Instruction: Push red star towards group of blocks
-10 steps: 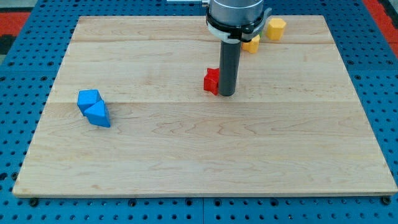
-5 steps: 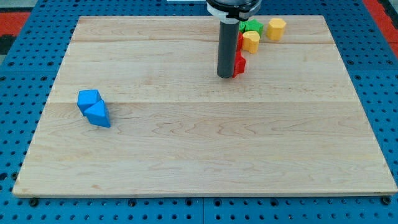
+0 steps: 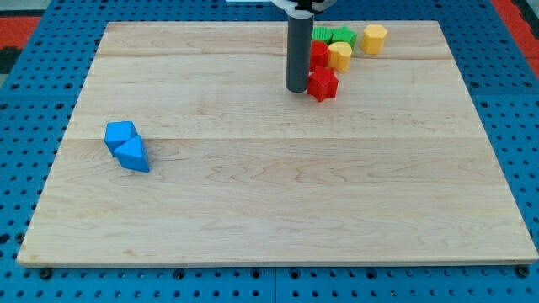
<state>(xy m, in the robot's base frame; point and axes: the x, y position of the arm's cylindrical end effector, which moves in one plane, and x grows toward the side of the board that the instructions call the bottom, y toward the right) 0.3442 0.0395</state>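
- Two blue blocks (image 3: 126,146) touch each other at the view's left of the bench (image 3: 253,219), well apart from everything else.
- My tip (image 3: 296,89) sits just left of the red star (image 3: 322,84), touching or nearly so.
- No jaws on this rod; nothing is pinched.
- Red star lies just below the group: red block (image 3: 318,54), green block (image 3: 337,36), yellow block (image 3: 340,56), second yellow block (image 3: 374,39).

Two blue blocks sit touching, far off to the view's left and below my tip (image 3: 297,90): a blue cube (image 3: 120,134) with a blue triangular block (image 3: 133,156) against its lower right. The wooden board (image 3: 278,219) rests on a blue pegboard table (image 3: 17,126).
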